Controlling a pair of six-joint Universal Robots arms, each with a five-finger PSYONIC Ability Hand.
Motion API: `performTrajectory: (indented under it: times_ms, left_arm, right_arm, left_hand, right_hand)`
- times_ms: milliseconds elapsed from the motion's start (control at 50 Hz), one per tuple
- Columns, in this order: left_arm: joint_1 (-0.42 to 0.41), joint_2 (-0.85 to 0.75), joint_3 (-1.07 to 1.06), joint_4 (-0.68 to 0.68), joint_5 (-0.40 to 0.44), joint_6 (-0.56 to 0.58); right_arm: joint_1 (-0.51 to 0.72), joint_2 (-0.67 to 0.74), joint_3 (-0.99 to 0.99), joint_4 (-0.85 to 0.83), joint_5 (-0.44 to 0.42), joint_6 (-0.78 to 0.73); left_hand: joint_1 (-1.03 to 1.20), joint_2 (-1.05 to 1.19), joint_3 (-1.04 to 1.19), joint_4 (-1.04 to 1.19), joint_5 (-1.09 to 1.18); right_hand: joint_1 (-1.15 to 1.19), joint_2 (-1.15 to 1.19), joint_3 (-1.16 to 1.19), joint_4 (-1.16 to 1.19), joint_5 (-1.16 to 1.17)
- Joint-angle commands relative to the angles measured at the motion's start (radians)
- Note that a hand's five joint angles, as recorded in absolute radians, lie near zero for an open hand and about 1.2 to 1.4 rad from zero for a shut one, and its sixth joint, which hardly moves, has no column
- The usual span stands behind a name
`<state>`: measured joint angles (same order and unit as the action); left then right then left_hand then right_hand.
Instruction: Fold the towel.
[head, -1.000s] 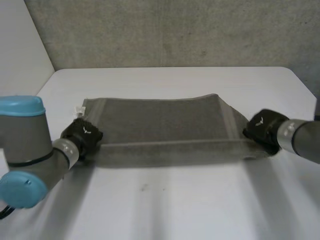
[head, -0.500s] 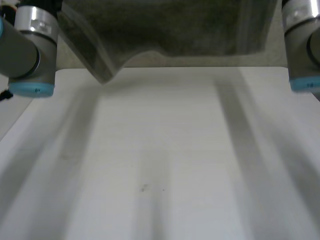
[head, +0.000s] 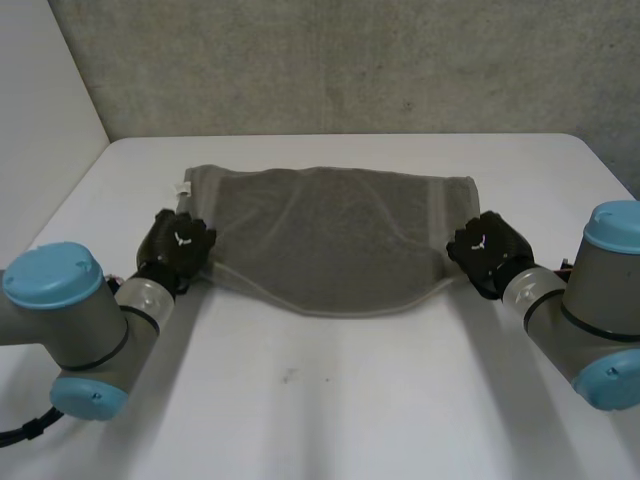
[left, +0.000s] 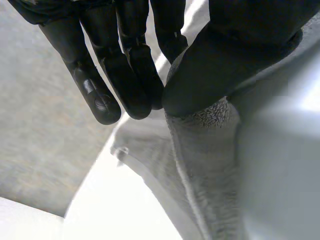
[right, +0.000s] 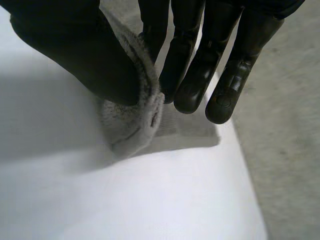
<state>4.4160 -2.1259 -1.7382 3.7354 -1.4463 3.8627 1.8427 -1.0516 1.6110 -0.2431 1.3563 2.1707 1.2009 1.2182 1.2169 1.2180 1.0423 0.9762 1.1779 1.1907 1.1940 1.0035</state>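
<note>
No writing is legible, even on the towel (head: 330, 235) tag (head: 184, 188).

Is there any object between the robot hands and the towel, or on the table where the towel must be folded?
Nothing visible does. The left robot hand and the right robot hand each pinch a near corner of the towel, and nothing else lies on the table.

My white table (head: 330, 420) has rounded far corners. Behind the table rises a rough grey wall (head: 350, 60), and a plain white panel (head: 40, 120) stands along the table's left side.
</note>
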Motion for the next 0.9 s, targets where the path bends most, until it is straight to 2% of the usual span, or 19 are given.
performTrajectory:
  times_ms: [20, 40, 60, 100, 120, 140, 300, 460, 500, 520, 540, 560, 580, 720, 780, 820, 840, 880, 900]
  left_arm:
    - [0.020, -0.005, 0.000, -0.066, 0.000, 0.014]
    - [0.026, -0.002, 0.002, -0.075, 0.000, 0.014]
    - [0.026, -0.002, 0.002, -0.075, 0.000, 0.014]
    - [0.036, 0.001, 0.002, -0.081, 0.000, 0.014]
    - [0.036, 0.001, 0.002, -0.081, 0.000, 0.014]
    - [0.037, 0.001, 0.002, -0.081, 0.000, 0.015]
    - [0.069, 0.000, -0.004, -0.086, 0.000, 0.015]
    - [0.099, 0.017, -0.026, -0.123, 0.000, 0.014]
    - [0.106, 0.029, -0.035, -0.140, 0.004, 0.009]
    - [0.106, 0.029, -0.035, -0.140, 0.004, 0.009]
    - [0.108, 0.035, -0.040, -0.149, 0.015, 0.011]
    - [0.108, 0.035, -0.040, -0.149, 0.015, 0.011]
    - [0.108, 0.041, -0.044, -0.163, 0.032, 0.011]
    - [0.109, 0.106, -0.073, -0.252, 0.072, 0.015]
    - [0.114, 0.161, -0.089, -0.319, 0.067, 0.020]
    - [0.123, 0.236, -0.113, -0.424, 0.058, 0.043]
    - [0.123, 0.236, -0.113, -0.425, 0.058, 0.043]
    - [0.131, 0.326, -0.127, -0.572, 0.043, 0.090]
    - [0.131, 0.327, -0.127, -0.572, 0.043, 0.090]
  right_arm:
    - [-0.033, -0.033, -0.011, 0.073, 0.001, 0.066]
    - [-0.046, -0.048, -0.013, 0.080, 0.001, 0.087]
    - [-0.046, -0.048, -0.013, 0.080, 0.001, 0.087]
    - [-0.071, -0.064, -0.019, 0.085, 0.001, 0.124]
    - [-0.071, -0.064, -0.019, 0.085, 0.001, 0.124]
    - [-0.082, -0.065, -0.022, 0.087, 0.003, 0.141]
    - [-0.137, -0.067, -0.020, 0.091, 0.003, 0.172]
    - [-0.168, -0.062, -0.020, 0.136, 0.000, 0.173]
    - [-0.169, -0.064, -0.019, 0.143, -0.002, 0.175]
    - [-0.169, -0.064, -0.019, 0.143, -0.002, 0.175]
    - [-0.169, -0.064, -0.017, 0.145, -0.002, 0.175]
    - [-0.169, -0.064, -0.017, 0.145, -0.002, 0.175]
    - [-0.168, -0.064, -0.017, 0.149, -0.002, 0.173]
    - [-0.166, -0.068, -0.016, 0.199, -0.013, 0.163]
    - [-0.169, -0.077, -0.022, 0.301, -0.029, 0.141]
    - [-0.174, -0.105, -0.031, 0.481, -0.045, 0.066]
    - [-0.174, -0.105, -0.031, 0.482, -0.045, 0.066]
    - [-0.178, -0.131, -0.034, 0.679, -0.058, -0.059]
    - [-0.178, -0.131, -0.034, 0.680, -0.059, -0.060]
  left_hand:
    - [0.114, 0.096, 0.098, 0.096, 0.098]
    - [-0.023, -0.040, -0.039, -0.040, -0.039]
    - [-0.024, -0.042, -0.040, -0.042, -0.040]
    - [-0.413, -0.430, -0.429, -0.430, -0.429]
    - [-0.415, -0.432, -0.431, -0.432, -0.431]
    - [-0.534, -0.551, -0.550, -0.551, -0.550]
    - [-0.582, -0.600, -0.598, -0.599, -0.598]
    - [-0.485, -0.503, -0.501, -0.503, -0.501]
    - [-0.167, -0.185, -0.183, -0.184, -0.183]
    - [-0.165, -0.183, -0.181, -0.183, -0.181]
    - [0.064, 0.047, 0.048, 0.047, 0.048]
    - [0.067, 0.049, 0.051, 0.049, 0.051]
    - [0.194, 0.177, 0.178, 0.177, 0.178]
    - [0.195, 0.178, 0.179, 0.178, 0.179]
    - [0.195, 0.178, 0.179, 0.178, 0.179]
    - [0.195, 0.178, 0.179, 0.178, 0.179]
    - [0.195, 0.178, 0.179, 0.178, 0.179]
    - [0.195, 0.178, 0.179, 0.178, 0.179]
    - [0.195, 0.178, 0.179, 0.178, 0.179]
  right_hand:
    - [0.420, 0.218, 0.206, 0.202, 0.218]
    - [0.420, 0.218, 0.206, 0.202, 0.218]
    - [0.420, 0.218, 0.206, 0.202, 0.218]
    - [0.420, 0.218, 0.206, 0.202, 0.218]
    - [0.420, 0.218, 0.206, 0.202, 0.218]
    - [0.420, 0.218, 0.206, 0.202, 0.218]
    - [0.420, 0.218, 0.206, 0.202, 0.218]
    - [0.420, 0.218, 0.206, 0.202, 0.218]
    - [0.420, 0.218, 0.206, 0.202, 0.218]
    - [0.420, 0.218, 0.206, 0.202, 0.218]
    - [0.420, 0.218, 0.206, 0.202, 0.218]
    - [0.420, 0.218, 0.206, 0.202, 0.218]
    - [0.420, 0.218, 0.206, 0.202, 0.218]
    - [0.420, 0.218, 0.206, 0.202, 0.218]
    - [0.420, 0.218, 0.206, 0.202, 0.218]
    - [0.420, 0.218, 0.206, 0.202, 0.218]
    - [0.420, 0.218, 0.206, 0.202, 0.218]
    - [0.420, 0.218, 0.206, 0.202, 0.218]
    - [0.420, 0.218, 0.206, 0.202, 0.218]
